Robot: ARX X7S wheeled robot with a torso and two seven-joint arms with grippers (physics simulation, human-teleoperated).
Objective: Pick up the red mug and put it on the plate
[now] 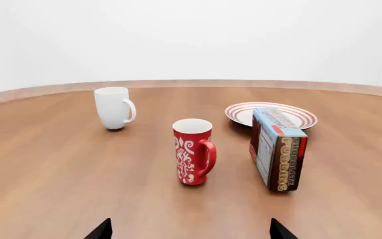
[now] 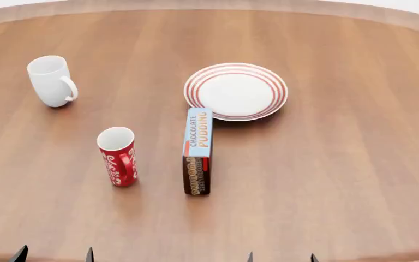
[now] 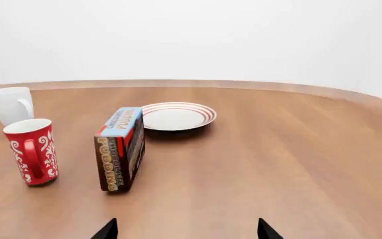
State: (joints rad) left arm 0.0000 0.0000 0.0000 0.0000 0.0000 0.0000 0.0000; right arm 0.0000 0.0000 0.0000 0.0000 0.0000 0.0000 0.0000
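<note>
The red mug [image 2: 118,156] with a white pattern stands upright on the table, left of centre; it also shows in the left wrist view [image 1: 193,152] and the right wrist view [image 3: 33,151]. The plate [image 2: 235,91] with red rings lies further back and to the right, empty; it also shows in the wrist views [image 1: 271,114] [image 3: 175,116]. My left gripper [image 2: 53,254] is open and empty at the near edge, well short of the mug; its tips frame the left wrist view [image 1: 188,230]. My right gripper [image 2: 281,257] is open and empty at the near edge [image 3: 185,230].
A chocolate pudding box [image 2: 198,150] stands on its edge between the mug and the plate. A plain white mug [image 2: 51,81] stands at the back left. The round wooden table [image 2: 340,164] has a curved rim.
</note>
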